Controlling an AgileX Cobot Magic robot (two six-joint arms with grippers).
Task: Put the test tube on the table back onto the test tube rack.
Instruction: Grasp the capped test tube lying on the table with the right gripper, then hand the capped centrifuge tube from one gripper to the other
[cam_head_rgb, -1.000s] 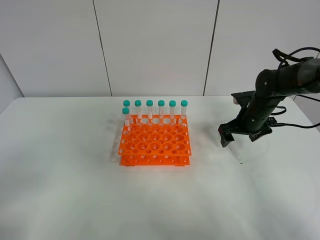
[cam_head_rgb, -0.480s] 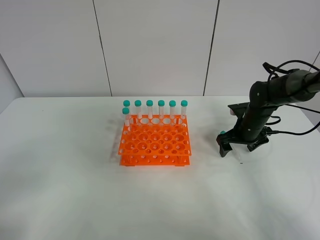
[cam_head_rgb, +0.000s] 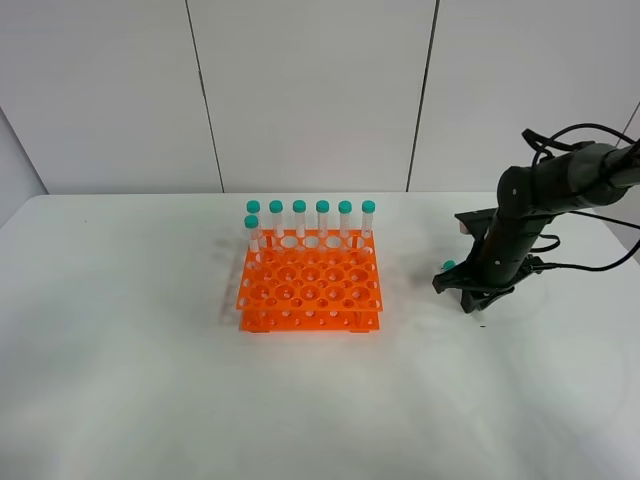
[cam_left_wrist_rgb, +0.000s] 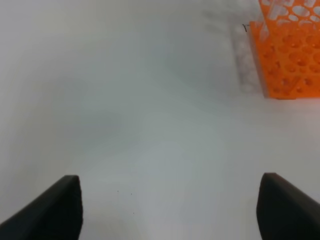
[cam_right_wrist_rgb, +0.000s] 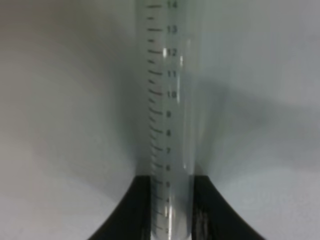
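Note:
The test tube lies on the white table right of the orange test tube rack, its teal cap pointing to the back and slightly left. My right gripper is down over its middle. In the right wrist view the clear graduated tube runs between the two black fingers, which press on both sides of it. I cannot tell whether it is off the table. My left gripper is open and empty over bare table, with a corner of the rack ahead of it.
Several identical teal-capped tubes stand in the rack's back row, and one more stands at the left of the second row. The right arm's cables trail at the right edge of the table.
My right gripper came left and down over the tube on the table. Its fingers, spread half a second ago, have closed on the tube. The rack has not moved.

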